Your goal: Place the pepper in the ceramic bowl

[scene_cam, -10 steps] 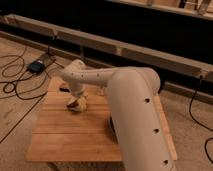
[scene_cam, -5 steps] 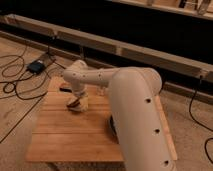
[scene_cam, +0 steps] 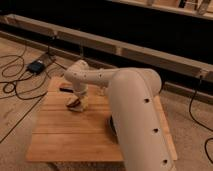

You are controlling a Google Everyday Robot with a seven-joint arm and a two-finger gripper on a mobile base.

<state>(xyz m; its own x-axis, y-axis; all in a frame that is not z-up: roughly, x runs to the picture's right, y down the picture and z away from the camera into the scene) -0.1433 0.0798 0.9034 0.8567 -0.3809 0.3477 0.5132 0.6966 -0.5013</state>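
Observation:
The pepper point(scene_cam: 73, 104) is a small dark red-brown piece lying on the left part of the wooden table point(scene_cam: 70, 135). My gripper point(scene_cam: 79, 99) hangs from the white arm's wrist directly over it, touching or almost touching it. The ceramic bowl point(scene_cam: 111, 126) is black and shows only as a dark sliver at the arm's left edge. The arm hides the rest of it.
A flat dark bar point(scene_cam: 65, 89) lies on the table behind the gripper. My wide white arm point(scene_cam: 132, 115) covers the table's right half. Black cables and a power box point(scene_cam: 36, 66) lie on the floor to the left. A long rail runs behind.
My gripper has partly closed. My gripper stays low over the pepper at the same spot on the table, and the arm holds the same pose.

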